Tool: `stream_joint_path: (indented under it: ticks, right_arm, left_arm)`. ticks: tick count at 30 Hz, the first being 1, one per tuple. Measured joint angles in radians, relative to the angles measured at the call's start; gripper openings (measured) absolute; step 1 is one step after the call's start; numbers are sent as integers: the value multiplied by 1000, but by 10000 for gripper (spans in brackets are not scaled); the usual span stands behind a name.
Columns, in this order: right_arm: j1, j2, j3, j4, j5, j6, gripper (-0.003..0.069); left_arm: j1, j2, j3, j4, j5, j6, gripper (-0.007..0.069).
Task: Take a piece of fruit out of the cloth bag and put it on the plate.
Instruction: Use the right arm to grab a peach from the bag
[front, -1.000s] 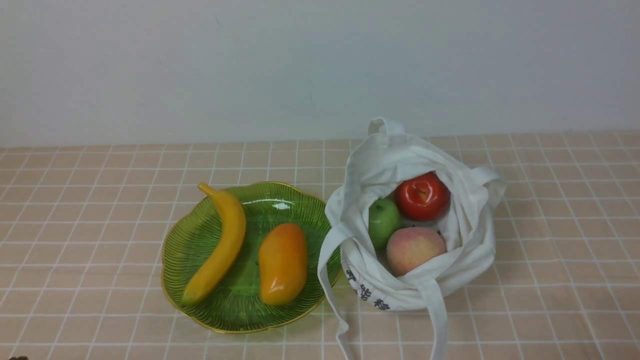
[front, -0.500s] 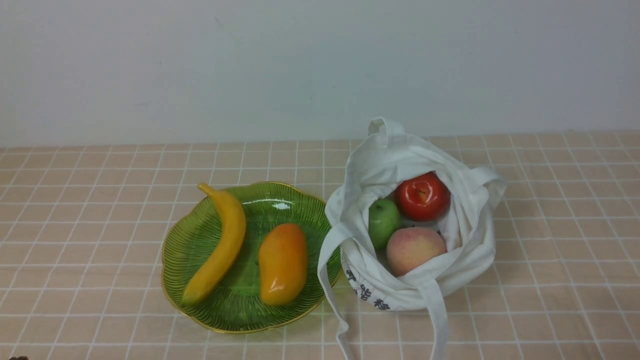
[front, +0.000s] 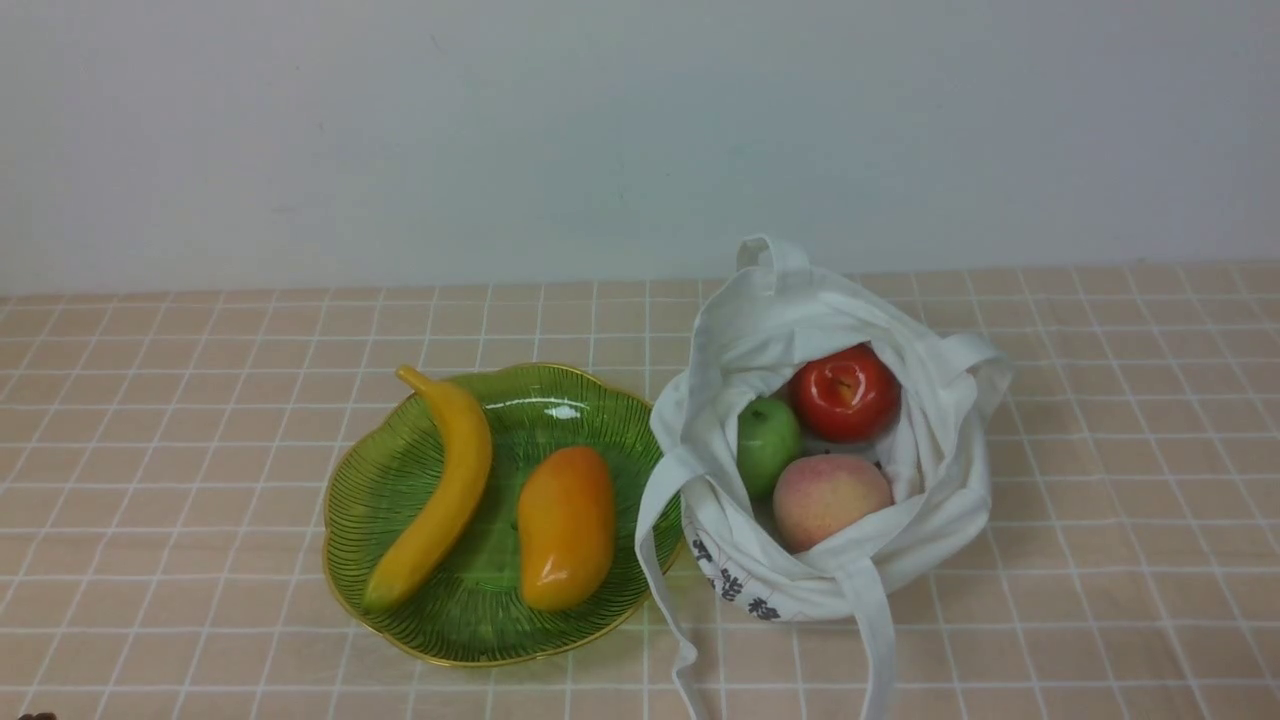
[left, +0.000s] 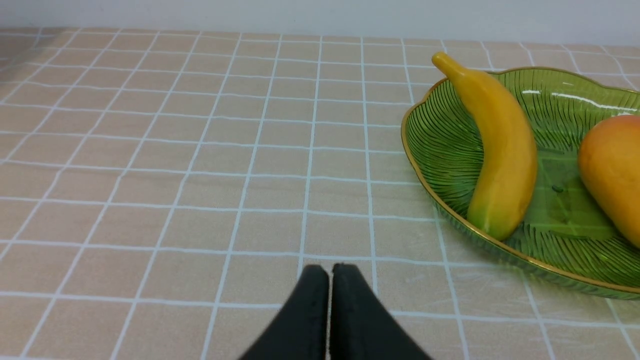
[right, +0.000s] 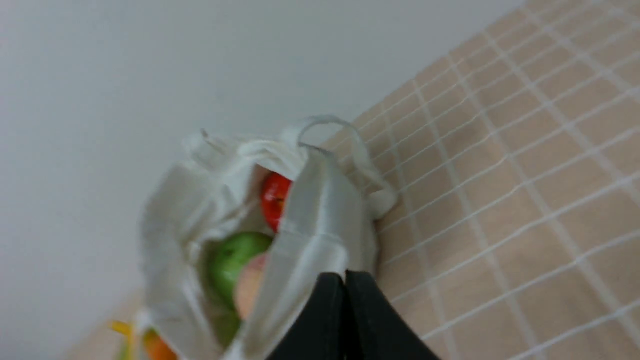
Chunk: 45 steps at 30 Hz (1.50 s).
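The left gripper (left: 329, 271) hovers low over the checked pink tablecloth (front: 180, 420). Its 2 black fingers (left: 311, 295) are pressed together with nothing between them. It stays apart from the plate (front: 345, 500), which appears off to one side in the left wrist view.

The green ribbed plate with its gold scalloped rim sits left of centre on the cloth. 2 fruits lie in it. A yellow banana (front: 445, 490) stretches along the left half, stem end pointing toward the wall. An orange mango (front: 566, 527) lies just beside it on the right half.

Right of the plate, and touching or overlapping its rim, slumps the white cloth bag (front: 780, 310), mouth open upward. Dark printed characters show on its near side. 1 strap hangs toward the front edge of the table.

3 fruits rest inside the bag. A small green apple (front: 767, 443) is on the left, and the pinkish-yellow peach (front: 830, 497) is nearest the camera, touching it. A glossy red apple (front: 845, 392) sits behind them.

The right gripper (right: 345, 274) appears only in its own wrist view. It is clenched and empty, hanging well away from the bag.
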<state>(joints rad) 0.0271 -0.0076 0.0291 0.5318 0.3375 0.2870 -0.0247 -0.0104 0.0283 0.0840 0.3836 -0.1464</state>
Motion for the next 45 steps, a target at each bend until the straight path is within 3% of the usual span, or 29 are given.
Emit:
stream_joint_path:
  ticks: [4, 8, 13, 16, 19, 25, 28, 33, 37, 41, 45]
  right_arm:
    - [0, 0, 0, 137, -12, 36, -15]
    - [0, 0, 0, 176, 1, 34, -15]
    - [0, 0, -93, 190, 107, -83, -15]
    - [0, 7, -263, 124, 110, -200, -15]
    - [0, 103, -442, -17, 172, -254, -15]
    - [0, 480, -673, -365, 620, -243, -15]
    - [0, 654, -689, -429, 751, -234, -15]
    - [0, 893, -696, -332, 769, -313, -13]
    - [51, 1129, -762, -101, 763, -524, 6]
    - [167, 1258, -870, -47, 715, -589, 45]
    - [296, 1382, -1030, -108, 662, -577, 110]
  left_arm:
    - [0, 0, 0, 0, 0, 0, -8]
    - [0, 0, 0, 0, 0, 0, -8]
    - [0, 0, 0, 0, 0, 0, -8]
    - [0, 0, 0, 0, 0, 0, -8]
    - [0, 0, 0, 0, 0, 0, -8]
    - [0, 0, 0, 0, 0, 0, -8]
    - [0, 0, 0, 0, 0, 0, -8]
    - [0, 0, 0, 0, 0, 0, -8]
    - [0, 0, 0, 0, 0, 0, -8]
    - [0, 0, 0, 0, 0, 0, -8]
    - [0, 0, 0, 0, 0, 0, -8]
